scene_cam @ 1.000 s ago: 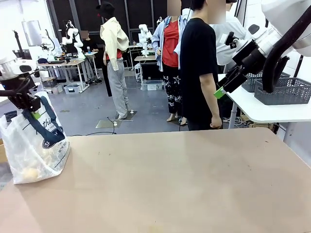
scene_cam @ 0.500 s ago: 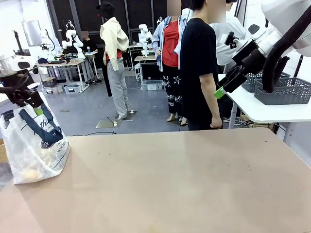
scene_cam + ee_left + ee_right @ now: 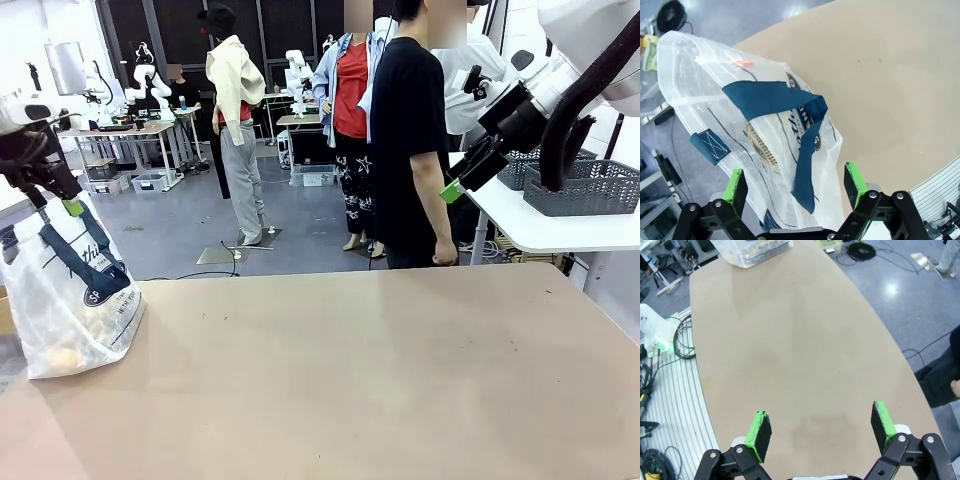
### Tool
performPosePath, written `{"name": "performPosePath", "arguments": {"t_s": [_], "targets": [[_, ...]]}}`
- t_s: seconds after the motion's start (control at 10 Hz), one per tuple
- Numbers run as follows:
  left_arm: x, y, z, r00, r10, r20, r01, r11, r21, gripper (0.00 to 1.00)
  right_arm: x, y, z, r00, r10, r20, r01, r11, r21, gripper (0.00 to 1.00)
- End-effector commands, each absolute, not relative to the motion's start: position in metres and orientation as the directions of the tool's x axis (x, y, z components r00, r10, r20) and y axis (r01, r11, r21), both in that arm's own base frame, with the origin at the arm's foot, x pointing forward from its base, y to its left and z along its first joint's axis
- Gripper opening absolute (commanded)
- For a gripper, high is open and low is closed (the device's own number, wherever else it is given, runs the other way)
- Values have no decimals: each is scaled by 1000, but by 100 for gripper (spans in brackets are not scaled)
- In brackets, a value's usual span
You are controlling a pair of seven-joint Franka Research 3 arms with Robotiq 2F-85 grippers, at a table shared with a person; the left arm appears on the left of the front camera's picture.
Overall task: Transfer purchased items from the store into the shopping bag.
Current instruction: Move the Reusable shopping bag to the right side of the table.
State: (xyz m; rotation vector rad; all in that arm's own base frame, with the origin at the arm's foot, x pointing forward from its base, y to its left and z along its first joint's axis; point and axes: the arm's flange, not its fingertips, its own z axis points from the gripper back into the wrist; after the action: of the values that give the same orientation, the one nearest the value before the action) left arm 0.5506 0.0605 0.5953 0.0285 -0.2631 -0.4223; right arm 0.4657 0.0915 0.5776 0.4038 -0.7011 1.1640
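Progress: items (image 3: 66, 355) seem bagged, little left | bag (image 3: 70, 300) stands at tabletop (image 3: 380, 380) left edge | left fingers (image 3: 795, 182) apart above strap (image 3: 775, 97), gripping nothing | right fingers (image 3: 822, 432) apart, raised over bare tabletop

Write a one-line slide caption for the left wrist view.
Open left tool poised above the translucent shopping bag, its navy strap handle draped loose on top, at the tan table edge.

The shopping bag (image 3: 70, 295) is cut off by the front view's left edge, and its contents read only as a yellowish blur (image 3: 65, 355) through the plastic. Its logo lettering (image 3: 799, 119) is partly covered by the navy strap (image 3: 771, 97). The right gripper (image 3: 452, 190) is plainly visible there.
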Motion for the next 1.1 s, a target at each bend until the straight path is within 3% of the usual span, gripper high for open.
{"name": "performPosePath", "arguments": {"t_s": [0.0,0.4,0.7,1.0], "targets": [[539,55,614,819,-511,263,518,854,45,100,467,92,576,210,688,695,-930,360,-75,100],[514,28,638,539,-755,372,823,566,-44,100,467,92,576,210,688,695,-930,360,-75,100],[506,10,643,361,-785,503,925,371,-83,100,467,92,576,210,688,695,-930,360,-75,100],[506,6,645,254,-788,560,952,307,-1,100,467,92,576,210,688,695,-930,360,-75,100]]}}
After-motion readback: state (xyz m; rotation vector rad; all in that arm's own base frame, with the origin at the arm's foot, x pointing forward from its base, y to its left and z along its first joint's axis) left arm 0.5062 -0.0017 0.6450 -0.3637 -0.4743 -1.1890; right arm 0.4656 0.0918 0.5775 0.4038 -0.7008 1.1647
